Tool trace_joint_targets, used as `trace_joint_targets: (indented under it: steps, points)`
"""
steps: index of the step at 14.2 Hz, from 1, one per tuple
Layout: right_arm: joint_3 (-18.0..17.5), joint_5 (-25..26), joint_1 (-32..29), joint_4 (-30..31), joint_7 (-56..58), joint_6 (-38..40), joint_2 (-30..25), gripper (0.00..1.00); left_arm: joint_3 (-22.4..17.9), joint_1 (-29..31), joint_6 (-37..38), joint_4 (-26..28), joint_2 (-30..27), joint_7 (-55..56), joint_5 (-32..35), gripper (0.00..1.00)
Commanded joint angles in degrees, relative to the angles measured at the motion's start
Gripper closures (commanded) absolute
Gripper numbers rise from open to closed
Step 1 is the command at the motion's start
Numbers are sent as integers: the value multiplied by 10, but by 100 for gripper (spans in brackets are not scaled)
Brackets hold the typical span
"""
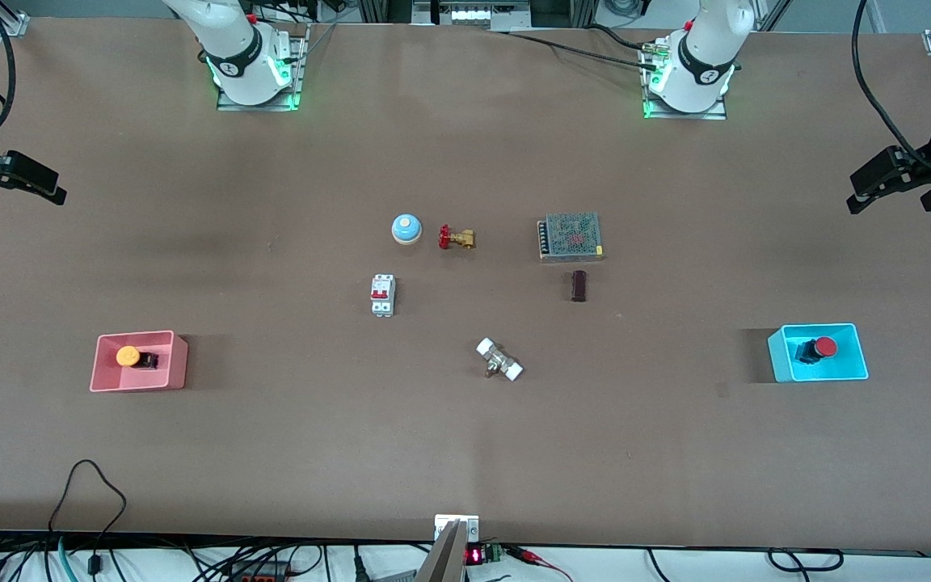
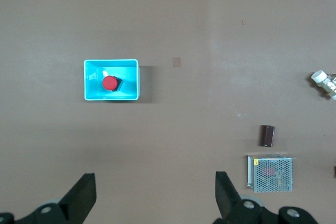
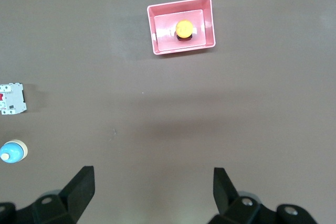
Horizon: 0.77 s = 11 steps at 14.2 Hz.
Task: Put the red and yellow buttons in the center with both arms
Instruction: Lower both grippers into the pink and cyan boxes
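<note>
The yellow button (image 1: pixel 128 356) lies in a pink bin (image 1: pixel 139 386) toward the right arm's end of the table; the right wrist view shows the button (image 3: pixel 184 28) and the bin (image 3: pixel 181 50). The red button (image 1: pixel 825 347) lies in a cyan bin (image 1: pixel 819 377) toward the left arm's end; the left wrist view shows the button (image 2: pixel 109 82) and the bin (image 2: pixel 111 97). My right gripper (image 1: pixel 25 178) (image 3: pixel 154 192) is open and empty, high over the table's end. My left gripper (image 1: pixel 888 202) (image 2: pixel 156 198) is open and empty, high over its own end.
Around the middle stand a blue-and-cream bell (image 1: pixel 406 229), a brass valve with a red handle (image 1: pixel 456 238), a white circuit breaker (image 1: pixel 383 295), a metal mesh power supply (image 1: pixel 570 237), a dark brown block (image 1: pixel 579 285) and a white-ended fitting (image 1: pixel 499 360).
</note>
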<state>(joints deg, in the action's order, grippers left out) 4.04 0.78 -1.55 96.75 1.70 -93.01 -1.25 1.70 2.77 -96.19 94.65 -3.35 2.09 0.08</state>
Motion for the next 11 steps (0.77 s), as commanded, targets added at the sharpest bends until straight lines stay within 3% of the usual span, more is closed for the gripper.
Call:
trace_joint_targets:
  steps: [1,7,11]
  points:
    - [-3,-2,-6,-2,6,8,-5,0,2,3,14,-13,5,6,-1,0]
    - [-4,2,-7,-2,4,3,27,0,0,3,30,-15,4,-2,7,0]
    - [0,3,-11,-3,2,-54,87,0,-5,35,-25,-15,56,-19,6,0]
